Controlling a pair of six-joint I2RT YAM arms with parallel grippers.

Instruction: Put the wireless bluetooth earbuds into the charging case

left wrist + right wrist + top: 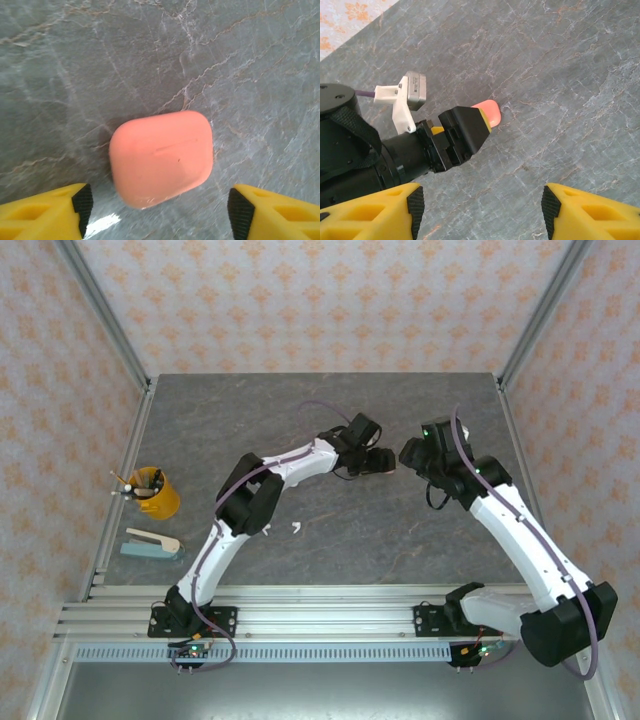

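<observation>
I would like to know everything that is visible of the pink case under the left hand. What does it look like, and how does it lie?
The pink case is a small rounded-square shell, coral-pink, smooth and matte like plastic, with a faint line across its top. It looks shut and lies flat on the grey marbled table. The open left hand hangs over it, one finger on each side, neither touching it.
</observation>
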